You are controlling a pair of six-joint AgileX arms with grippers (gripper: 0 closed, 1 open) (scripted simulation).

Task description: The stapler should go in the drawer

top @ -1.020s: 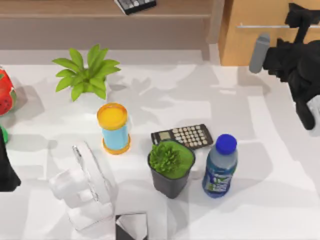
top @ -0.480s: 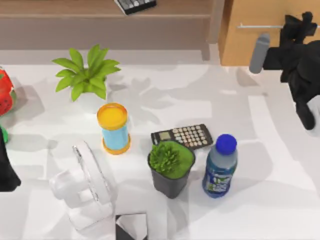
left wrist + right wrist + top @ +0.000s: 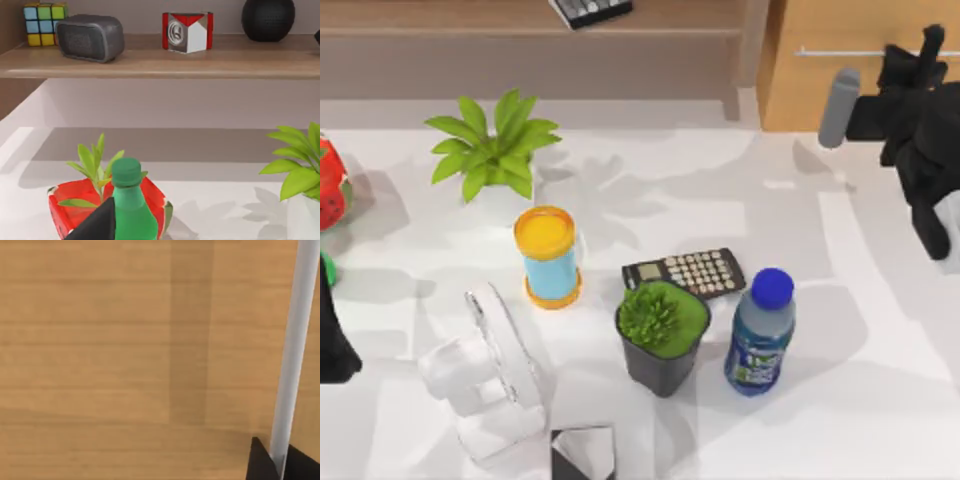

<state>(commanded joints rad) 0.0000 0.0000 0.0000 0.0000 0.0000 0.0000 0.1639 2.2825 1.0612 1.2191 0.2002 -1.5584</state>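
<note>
Right gripper [image 3: 925, 50] up at the drawer [image 3: 840, 25] in the far right corner of the top view, fingertips reaching the silver handle [image 3: 840, 52]; right wrist view close against the orange-brown wood front [image 3: 125, 340], the handle bar [image 3: 295, 340] running between two dark fingertips [image 3: 260, 460] that sit either side of it, set close about the bar, though cannot tell whether actually clamped on it. Drawer front flush with the cabinet, shut. Grey cylinder [image 3: 838, 107] just left of the right arm, below the handle. Left arm parked at the left edge of the surface [image 3: 820, 400], its gripper [image 3: 95, 227] a dark tip beside a green bottle [image 3: 131, 205] and a watermelon-patterned pot [image 3: 65, 205]; how far open, cannot tell. On the surface: leafy plant [image 3: 492, 150], yellow-lidded cup [image 3: 548, 255], calculator [image 3: 685, 272], potted plant [image 3: 662, 335], blue-capped bottle [image 3: 760, 332], white fan [image 3: 485, 375]
</note>
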